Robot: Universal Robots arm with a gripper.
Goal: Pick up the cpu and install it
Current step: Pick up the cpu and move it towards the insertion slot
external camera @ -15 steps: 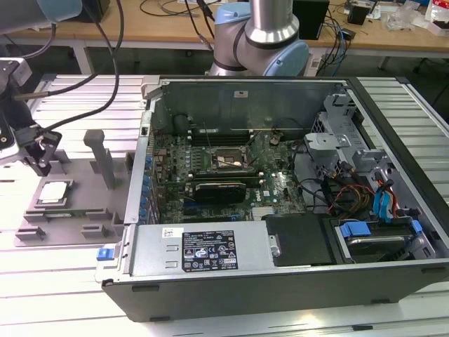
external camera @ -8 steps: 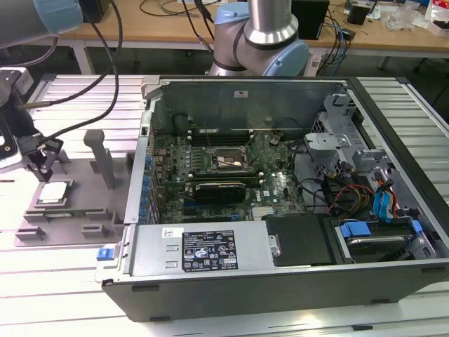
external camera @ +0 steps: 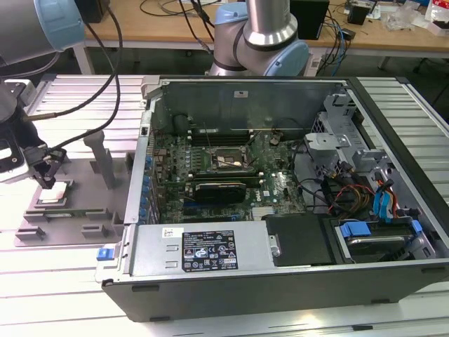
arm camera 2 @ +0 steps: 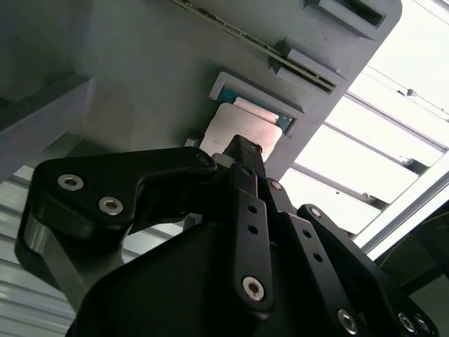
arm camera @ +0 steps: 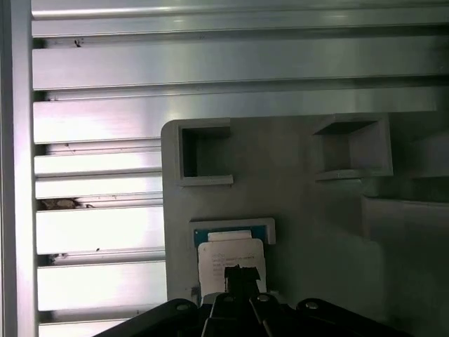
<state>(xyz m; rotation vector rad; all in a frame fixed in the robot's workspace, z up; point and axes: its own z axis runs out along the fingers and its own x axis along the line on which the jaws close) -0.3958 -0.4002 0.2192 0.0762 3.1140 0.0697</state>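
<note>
Closed to one narrow tip, my claw (external camera: 48, 180) hangs at the exterior view's far left, over the grey fixture tray (external camera: 88, 205) that sits on the slatted metal table (external camera: 77, 91). Right beneath my tip lies the cpu (external camera: 56, 191), flat in a square recess of that tray, silver top up. In both wrist views my fingertips (arm camera 2: 242, 149) meet with no gap above the cpu's (arm camera: 228, 254) near edge; I cannot tell whether they touch it. Just to my right, a grey post (external camera: 105, 160) stands upright on the tray. Further right lies the open computer case (external camera: 280, 284), its motherboard (external camera: 175, 168) exposed, with the black socket frame (external camera: 223, 160) well apart from the cpu. Blue drive latches (external camera: 384, 200) sit at the case's right end.
</note>
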